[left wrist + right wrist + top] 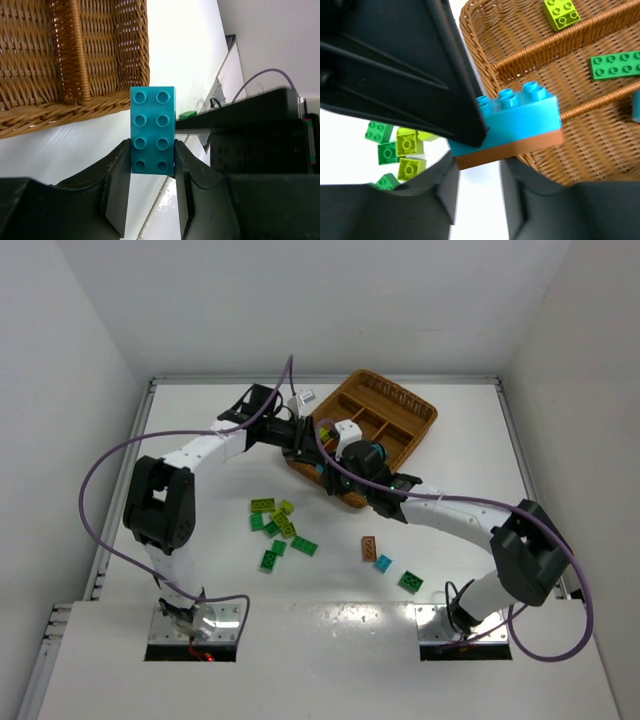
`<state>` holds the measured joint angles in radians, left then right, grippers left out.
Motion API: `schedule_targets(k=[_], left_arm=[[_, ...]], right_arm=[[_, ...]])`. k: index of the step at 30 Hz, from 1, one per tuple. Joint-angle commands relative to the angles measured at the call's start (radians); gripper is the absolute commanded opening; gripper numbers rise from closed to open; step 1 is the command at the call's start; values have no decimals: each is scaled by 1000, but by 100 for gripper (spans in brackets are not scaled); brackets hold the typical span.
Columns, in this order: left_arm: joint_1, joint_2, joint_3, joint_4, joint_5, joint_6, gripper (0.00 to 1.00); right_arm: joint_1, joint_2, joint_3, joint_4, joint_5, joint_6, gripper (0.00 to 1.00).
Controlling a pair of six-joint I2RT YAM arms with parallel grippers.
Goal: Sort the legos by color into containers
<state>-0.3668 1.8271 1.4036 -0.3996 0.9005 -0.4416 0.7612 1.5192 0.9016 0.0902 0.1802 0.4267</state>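
Note:
A cyan-blue brick (152,130) stacked on a thin brown-orange brick (510,150) hangs just off the wicker tray's (432,418) near-left corner. My left gripper (152,167) is shut on one end of the cyan brick (520,117). My right gripper (477,170) comes from below, jaws a brick's width apart, tips at the brown brick. In the tray (600,135) lie a lime brick (561,12), a green plate (616,65) and a cyan piece (635,107). Both grippers, left (312,438) and right (335,462), meet in the top view.
Loose green and lime bricks (275,525) lie in a cluster at table centre-left. A brown brick (369,548), a cyan one (383,563) and a green one (410,582) lie centre-right. A small white object (303,398) sits behind the left gripper. White walls enclose the table.

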Motion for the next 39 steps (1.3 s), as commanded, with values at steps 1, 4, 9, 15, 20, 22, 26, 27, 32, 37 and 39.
schedule_targets(k=[1, 4, 9, 15, 20, 22, 26, 27, 32, 37, 39], left_arm=[[-1, -6, 28, -15, 26, 18, 0], [-1, -6, 28, -15, 26, 18, 0], [-1, -6, 46, -35, 26, 29, 0], [-1, -6, 46, -65, 35, 58, 0], [-1, -25, 46, -74, 44, 67, 0], [-1, -25, 46, -84, 44, 67, 0], [-1, -25, 46, -93, 44, 78, 0], [-1, -25, 46, -102, 44, 78, 0], [-1, -34, 46, -102, 44, 78, 0], [-1, -43, 46, -102, 44, 78, 0], [-1, -43, 46, -102, 44, 78, 0]], right_arm=[[-8, -42, -15, 79, 57, -2, 33], [-8, -93, -68, 79, 68, -2, 29], [-8, -132, -90, 33, 79, -12, 55], [-8, -111, -47, -20, 110, -86, 86], [-8, -90, -26, -10, 97, -106, 87], [-17, -68, -15, 14, 88, -117, 87], [-17, -45, 32, 26, 10, -143, 86], [-17, -45, 43, 16, -11, -154, 86], [-17, -22, 66, 5, -113, -163, 86], [-17, -22, 66, 5, -123, -163, 86], [-17, -11, 66, 14, -123, -163, 86]])
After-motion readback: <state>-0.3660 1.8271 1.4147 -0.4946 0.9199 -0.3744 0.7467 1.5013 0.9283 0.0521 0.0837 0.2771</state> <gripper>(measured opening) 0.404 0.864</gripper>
